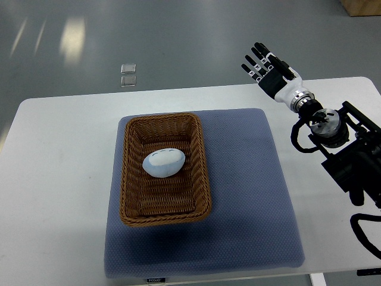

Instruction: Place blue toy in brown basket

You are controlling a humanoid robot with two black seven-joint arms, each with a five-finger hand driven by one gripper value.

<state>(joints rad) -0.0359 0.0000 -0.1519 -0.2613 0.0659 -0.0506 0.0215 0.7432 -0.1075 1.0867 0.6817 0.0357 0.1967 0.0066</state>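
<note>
Judging from how things lie, the task appears to be essentially done. The blue toy [162, 162], a pale egg-shaped piece, is seen lying inside the brown basket [199, 173], resting on the woven floor a little toward the far half and roughly midway between the two long walls; nothing is touching it. The basket itself is set on the left part of a blue-grey mat [250, 196], which is spread on the white table [59, 179].

The right hand [269, 68] is held well apart from the basket, beyond its far right corner and past the mat's far edge. Its fingers are stretched out and nothing is gripped in them; the toy is taken to have been released. The left hand is not shown.

Nothing further seems to be required of the toy; at most, the right arm is left to be brought to rest.
</note>
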